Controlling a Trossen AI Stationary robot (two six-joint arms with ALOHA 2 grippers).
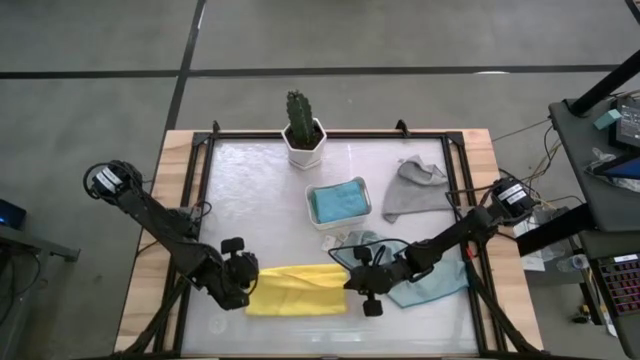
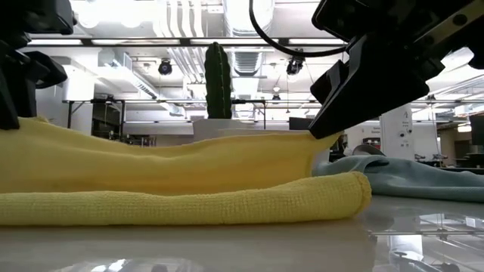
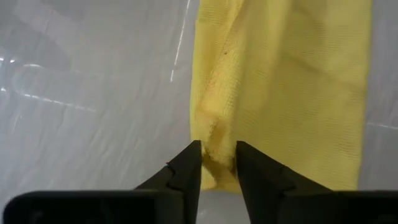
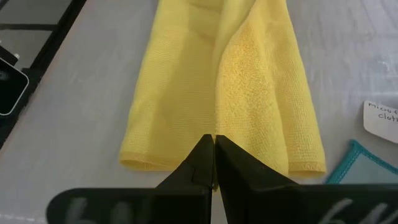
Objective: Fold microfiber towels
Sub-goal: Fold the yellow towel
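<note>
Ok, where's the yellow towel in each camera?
High: yellow towel at the front edge, between both grippers.
Low: fills left and centre.
Left wrist: ahead of the fingers.
Right wrist: ahead of the fingers.
Shared landmark: pale teal towel beside it.

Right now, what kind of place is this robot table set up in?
Probably a lab or workshop: exposed ceiling ducts, workbenches behind the table in the low view, and a cabled equipment cart beside the table on bare concrete floor.
</note>
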